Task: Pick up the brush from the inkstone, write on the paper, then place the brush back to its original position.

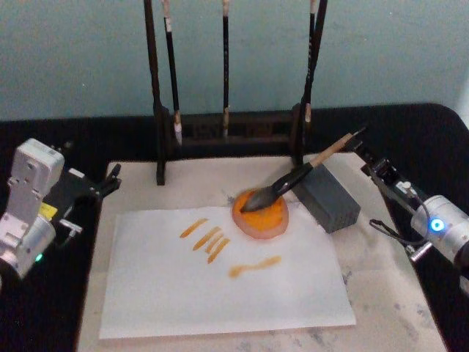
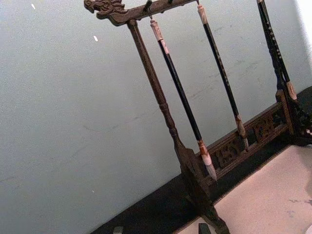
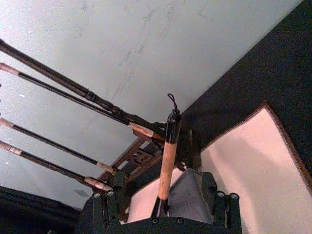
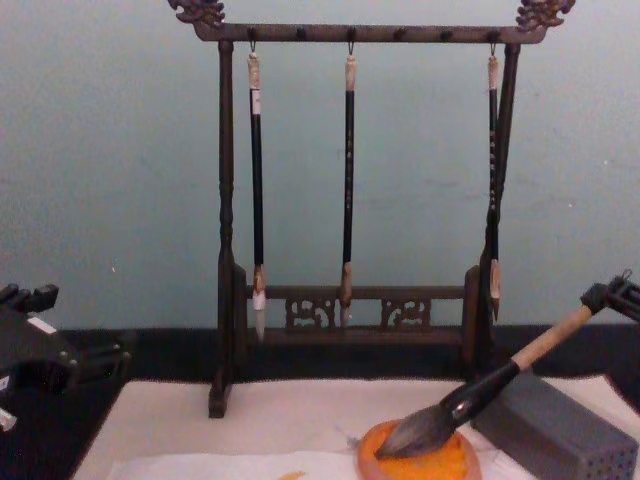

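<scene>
Brush (image 1: 304,170): lies tilted, its dark tuft resting in the inkstone (image 1: 261,217) and its tan shaft leaning up and back over the top edge of the grey block (image 1: 327,196). In the chest view the brush (image 4: 470,395) slopes from the dish (image 4: 418,459) up toward the right edge, its black end cap close to the right gripper (image 4: 625,295).

Inkstone: round orange dish sitting at the upper right part of the paper (image 1: 220,275), touching the grey block's near side or just beside it.

Paper: white sheet lying flat on the beige mat (image 1: 381,286), carrying several short orange strokes (image 1: 209,240) left of the dish and one longer stroke (image 1: 254,267) below them.

Right gripper (image 1: 366,155): at the right of the table, just behind the brush's end cap. In the right wrist view its fingers (image 3: 207,187) stand apart on either side of the shaft (image 3: 167,161), not clamped on it.

Left gripper (image 1: 110,182): parked at the left edge of the mat, well apart from the brush; its fingers are apart.

Brush rack (image 1: 223,132): dark wooden stand at the back of the mat, with thin black brushes (image 4: 348,180) hanging from its top bar.
</scene>
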{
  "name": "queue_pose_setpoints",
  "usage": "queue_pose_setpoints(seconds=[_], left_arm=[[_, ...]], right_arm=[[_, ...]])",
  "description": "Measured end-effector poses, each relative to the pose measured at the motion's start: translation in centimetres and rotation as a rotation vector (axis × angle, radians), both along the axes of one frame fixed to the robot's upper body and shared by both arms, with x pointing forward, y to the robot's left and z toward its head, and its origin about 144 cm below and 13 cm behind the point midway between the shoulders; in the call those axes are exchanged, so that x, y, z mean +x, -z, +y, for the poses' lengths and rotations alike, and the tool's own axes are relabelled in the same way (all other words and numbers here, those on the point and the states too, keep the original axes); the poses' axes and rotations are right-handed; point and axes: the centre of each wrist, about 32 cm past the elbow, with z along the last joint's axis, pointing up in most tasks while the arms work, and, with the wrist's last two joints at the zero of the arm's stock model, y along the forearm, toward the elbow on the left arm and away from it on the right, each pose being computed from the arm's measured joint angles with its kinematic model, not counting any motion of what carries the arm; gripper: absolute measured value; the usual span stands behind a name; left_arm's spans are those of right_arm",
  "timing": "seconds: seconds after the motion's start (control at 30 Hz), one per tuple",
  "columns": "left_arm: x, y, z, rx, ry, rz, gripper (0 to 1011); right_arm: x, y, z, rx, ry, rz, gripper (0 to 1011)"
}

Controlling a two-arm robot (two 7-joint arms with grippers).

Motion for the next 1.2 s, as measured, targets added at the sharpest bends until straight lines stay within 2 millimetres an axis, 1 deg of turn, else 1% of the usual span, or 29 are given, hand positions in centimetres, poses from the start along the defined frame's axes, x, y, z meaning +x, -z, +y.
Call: queue_pose_setpoints(seconds=[0.13,0.17,0.23,0.33,0.4,0.6,0.63,0.7,0.8,0.93,1.2], left_arm=[[0.0,0.0,0.0,0.0,0.0,0.0,1001],[0.0,0.0,0.0,0.0,0.0,0.0,1001],[0.0,0.0,0.0,0.0,0.0,0.0,1001],[0.0,0.0,0.0,0.0,0.0,0.0,1001],[0.0,0.0,0.0,0.0,0.0,0.0,1001],[0.0,0.0,0.0,0.0,0.0,0.0,1001],[0.0,0.0,0.0,0.0,0.0,0.0,1001],[0.0,0.0,0.0,0.0,0.0,0.0,1001],[0.0,0.0,0.0,0.0,0.0,0.0,1001],[0.0,0.0,0.0,0.0,0.0,0.0,1001],[0.0,0.0,0.0,0.0,0.0,0.0,1001]], right_arm=[[-1.2,-0.6,0.0,-0.064,0.003,-0.031,1000],[-1.2,-0.6,0.0,-0.064,0.003,-0.031,1000],[-1.6,-1.0,0.3,-0.13,0.014,-0.065,1000],[-1.9,-1.6,1.3,-0.268,0.037,-0.133,1000],[-1.9,-1.8,1.8,-0.33,0.049,-0.163,1000],[-1.7,-2.2,3.8,-0.52,0.092,-0.247,1000],[-1.6,-2.2,4.4,-0.576,0.106,-0.267,1000],[-1.5,-2.1,5.0,-0.632,0.118,-0.281,1000],[-1.3,-1.5,6.4,-0.772,0.137,-0.317,1000],[-1.1,-0.8,7.2,-0.861,0.147,-0.335,1000],[-1.1,0.7,7.9,-0.941,0.156,-0.334,1000]])
